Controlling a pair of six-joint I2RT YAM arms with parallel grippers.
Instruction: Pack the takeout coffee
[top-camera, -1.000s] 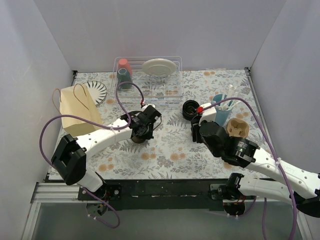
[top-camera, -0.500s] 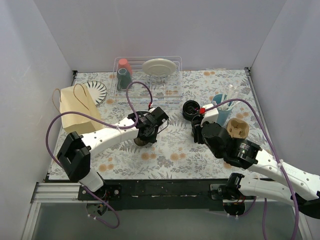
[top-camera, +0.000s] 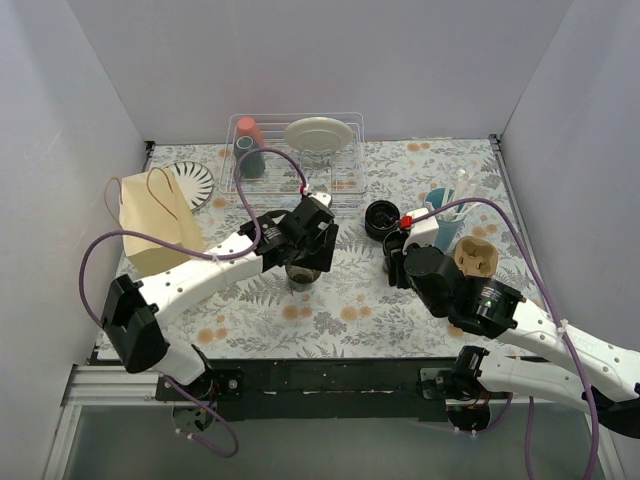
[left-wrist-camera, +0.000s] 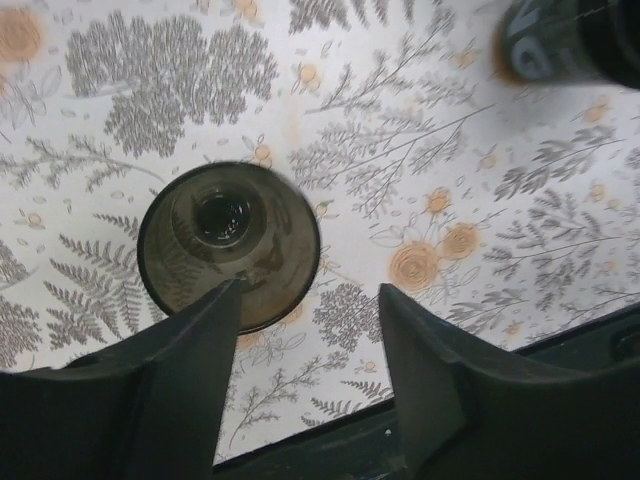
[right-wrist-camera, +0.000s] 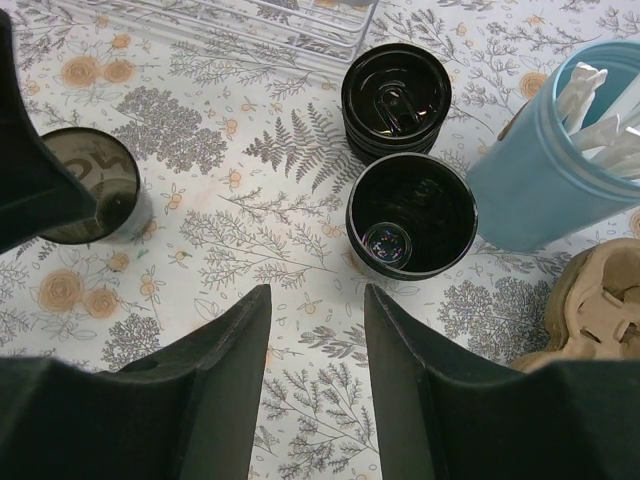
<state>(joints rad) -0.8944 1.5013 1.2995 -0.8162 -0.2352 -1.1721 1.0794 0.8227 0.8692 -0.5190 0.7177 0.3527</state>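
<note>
The takeout coffee has a stack of black lids and, just in front of it, an open black cup (right-wrist-camera: 411, 215). My right gripper (right-wrist-camera: 317, 295) (top-camera: 395, 258) hovers open a short way before the open cup, with nothing between its fingers. In the top view the right wrist hides that cup. A smoky translucent cup (left-wrist-camera: 228, 245) (top-camera: 303, 275) (right-wrist-camera: 90, 185) stands upright on the mat. My left gripper (left-wrist-camera: 310, 300) (top-camera: 305, 260) is open above it, its left finger overlapping the rim. The brown paper bag (top-camera: 155, 225) stands at the far left.
A light-blue cup of white sticks (right-wrist-camera: 560, 170) (top-camera: 443, 222) and a cardboard cup carrier (right-wrist-camera: 600, 300) (top-camera: 476, 256) sit right of the black cup and lids. A wire dish rack (top-camera: 340, 180) at the back holds teal and red tumblers and a plate. A striped plate (top-camera: 192, 180) lies behind the bag.
The left gripper carried the smoky cup a little to the right, then opened and let go of it. The right arm has barely moved.
</note>
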